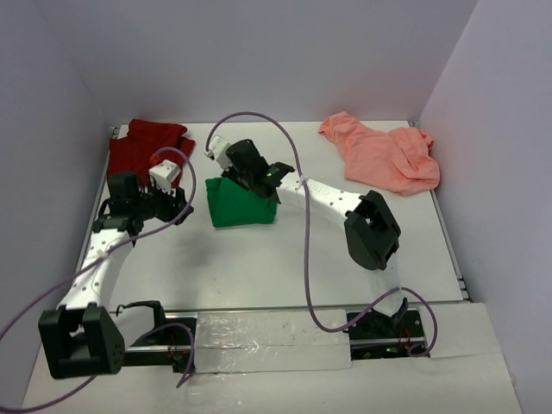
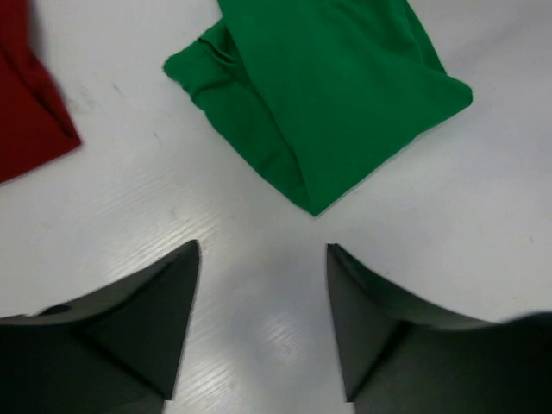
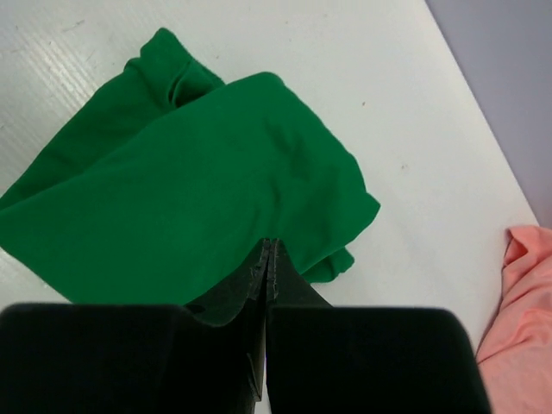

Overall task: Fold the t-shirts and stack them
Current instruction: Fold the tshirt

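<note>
The bright green t-shirt [image 1: 241, 205] [image 2: 336, 95] [image 3: 190, 198] lies folded into a rough bundle at the table's middle. My right gripper [image 1: 272, 191] [image 3: 267, 246] hovers over its right edge, jaws pressed together with no cloth showing between them. To the bundle's left, my left gripper [image 1: 179, 205] [image 2: 263, 250] is open over bare table, a short way from the shirt's nearest corner. At the back left the dark red t-shirt [image 1: 142, 147] [image 2: 26, 103] lies loosely folded. A crumpled salmon pink t-shirt [image 1: 379, 155] [image 3: 522, 319] rests at the back right.
Pale walls close in the white table [image 1: 259, 267] at the back and both sides. Purple cables [image 1: 302, 250] loop from both arms across the table. The arm bases stand on a rail [image 1: 267, 341] at the near edge.
</note>
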Tool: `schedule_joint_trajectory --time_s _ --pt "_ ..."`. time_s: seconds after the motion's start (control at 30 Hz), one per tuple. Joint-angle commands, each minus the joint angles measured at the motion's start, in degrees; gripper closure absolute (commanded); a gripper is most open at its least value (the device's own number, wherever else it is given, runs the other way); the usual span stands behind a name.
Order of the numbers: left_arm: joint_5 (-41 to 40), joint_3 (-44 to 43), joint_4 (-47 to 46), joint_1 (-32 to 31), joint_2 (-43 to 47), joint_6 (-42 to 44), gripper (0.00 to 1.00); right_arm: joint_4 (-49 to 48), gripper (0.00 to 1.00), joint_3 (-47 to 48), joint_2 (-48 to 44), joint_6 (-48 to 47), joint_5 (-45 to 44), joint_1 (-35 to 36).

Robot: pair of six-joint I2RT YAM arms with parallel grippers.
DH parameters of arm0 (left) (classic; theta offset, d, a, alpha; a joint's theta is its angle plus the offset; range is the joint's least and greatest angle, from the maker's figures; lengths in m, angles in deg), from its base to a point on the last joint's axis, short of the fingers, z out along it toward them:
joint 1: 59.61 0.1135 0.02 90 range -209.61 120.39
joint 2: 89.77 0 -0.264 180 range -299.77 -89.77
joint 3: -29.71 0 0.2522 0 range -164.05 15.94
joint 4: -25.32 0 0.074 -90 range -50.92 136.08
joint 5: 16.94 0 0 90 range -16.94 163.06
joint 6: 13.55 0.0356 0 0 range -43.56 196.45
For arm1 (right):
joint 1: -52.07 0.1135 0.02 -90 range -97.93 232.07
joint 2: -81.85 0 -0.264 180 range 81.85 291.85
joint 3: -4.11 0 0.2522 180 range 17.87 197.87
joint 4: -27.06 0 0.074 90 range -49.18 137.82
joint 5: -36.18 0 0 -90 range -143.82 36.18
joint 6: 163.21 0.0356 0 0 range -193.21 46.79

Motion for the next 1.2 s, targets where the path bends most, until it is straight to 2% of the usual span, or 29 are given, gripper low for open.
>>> schedule_joint_trajectory --time_s 0.0,0.07,0.17,0.3,0.47,0.7,0.77,1.0,1.1,1.17 --pt "7.7 -4.8 -5.8 0.2 -6.3 -1.6 0.38 1.5 1.0 -0.4 0.5 2.4 1.7 -0.3" --pt "10.1 -6.9 -9.2 0.1 -10.7 -3.1 0.44 1.4 1.0 -0.8 0.9 2.6 1.9 -0.3" --pt "14.1 -9.1 -13.1 -0.4 -16.7 -5.9 0.44 1.3 1.0 -1.3 2.0 2.7 1.6 -0.8" --pt "15.3 -10.1 -22.9 -3.1 -22.3 -10.3 0.42 1.7 1.0 -1.3 3.5 3.9 3.0 -2.3" --pt "12.3 -11.8 -27.9 -9.3 -28.5 -13.2 0.38 4.0 1.0 2.2 7.3 6.2 3.4 -4.6" --pt "10.8 -15.3 -29.3 -15.1 -35.9 -14.3 0.36 11.4 1.0 8.1 11.9 11.7 7.0 -7.8" --pt "9.2 -16.0 -29.7 -15.8 -37.7 -17.3 0.36 11.9 1.0 8.2 11.7 12.1 7.9 -8.0" --pt "5.4 -14.3 -29.4 -15.8 -39.8 -17.9 0.37 14.5 1.0 9.3 10.2 13.4 11.1 -8.3" --pt "4.9 -16.6 -25.1 -15.2 -41.8 -18.1 0.37 16.8 1.0 11.0 10.2 14.0 12.7 -8.4" --pt "1.2 -18.9 -23.2 -15.2 -43.3 -19.2 0.37 18.3 1.0 12.5 10.6 14.5 13.2 -8.4"
